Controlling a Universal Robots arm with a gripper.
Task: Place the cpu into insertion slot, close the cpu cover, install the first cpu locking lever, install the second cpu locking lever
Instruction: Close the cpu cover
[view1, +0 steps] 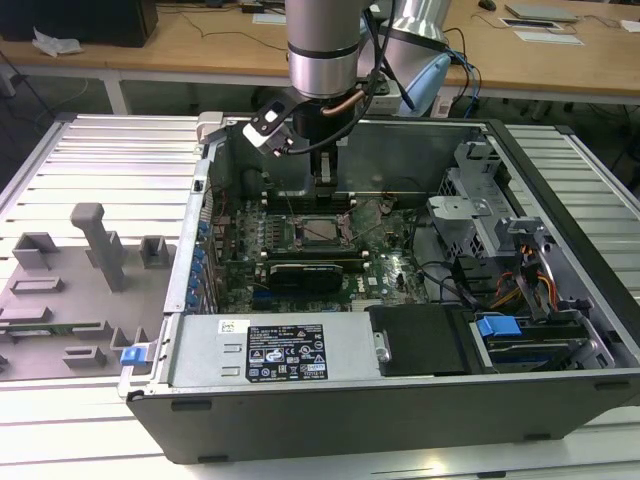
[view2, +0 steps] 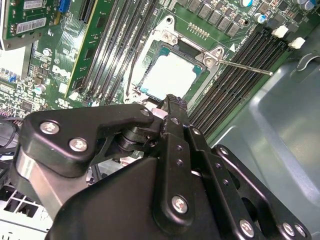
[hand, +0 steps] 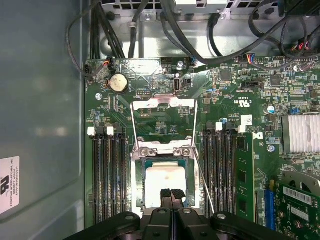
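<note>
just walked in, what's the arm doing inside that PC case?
The arm holds its tool, shut and empty, right at the edge of the cpu. The cpu already sits in the insertion slot, and the cpu cover stands open beside it. One thin locking lever sticks out unlatched.

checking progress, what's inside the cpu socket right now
A pale silver square chip sits in the dark-framed square socket, with the thin silver metal cover swung open. The contacts beneath it are hidden, and the shut black pincer covers one edge.

Power supply label (view1: 287, 352), print too small
</note>
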